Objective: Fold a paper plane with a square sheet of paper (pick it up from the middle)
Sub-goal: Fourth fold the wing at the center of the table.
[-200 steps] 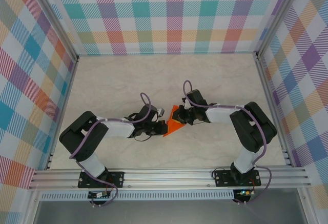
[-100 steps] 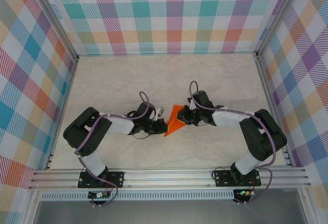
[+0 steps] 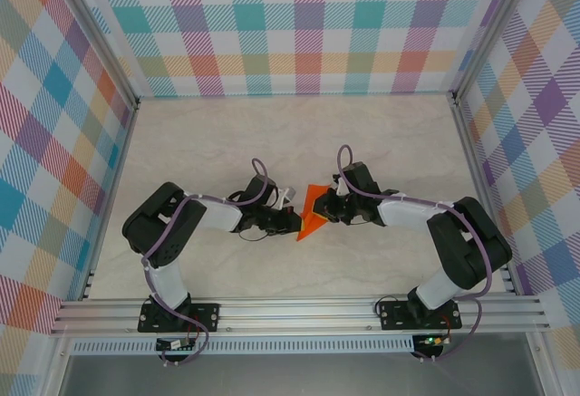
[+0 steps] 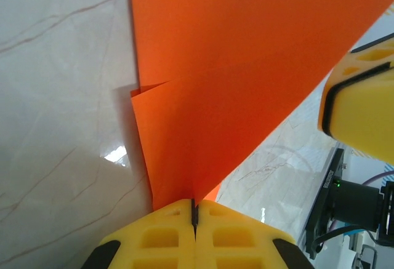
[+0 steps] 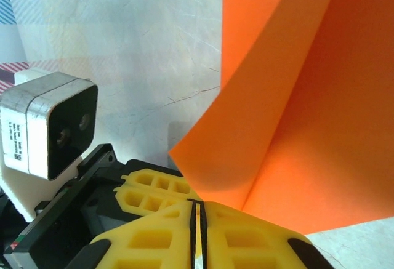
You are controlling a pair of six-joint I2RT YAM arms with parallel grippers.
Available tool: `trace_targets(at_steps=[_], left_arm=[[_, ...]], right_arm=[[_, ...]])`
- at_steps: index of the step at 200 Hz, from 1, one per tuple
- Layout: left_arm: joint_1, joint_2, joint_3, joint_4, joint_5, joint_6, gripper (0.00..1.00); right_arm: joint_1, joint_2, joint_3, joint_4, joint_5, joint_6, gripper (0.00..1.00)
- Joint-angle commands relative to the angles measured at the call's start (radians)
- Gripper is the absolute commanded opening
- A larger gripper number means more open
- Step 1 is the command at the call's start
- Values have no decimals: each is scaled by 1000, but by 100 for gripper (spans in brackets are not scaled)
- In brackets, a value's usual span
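Two arms meet near the middle of the pale marbled table. Left gripper: yellow fingers pressed together, pinching a narrow corner of the orange paper, which runs straight into the seam between them. The paper sits between the two grippers, folded over on itself with layers overlapping, one point aimed at the near edge in the top view. Right gripper: fingers slightly apart, a folded edge of the paper caught between them.
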Motion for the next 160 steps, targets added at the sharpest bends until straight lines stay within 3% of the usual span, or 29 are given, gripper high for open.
trace_targets(at_steps=[1, 160], left_arm=[[20, 14, 28, 0, 39, 9, 3], [29, 49, -11, 41, 3, -57, 1]], right_arm=[[-1, 19, 10, 64, -50, 23, 13], [-12, 191, 115, 58, -30, -15, 12]])
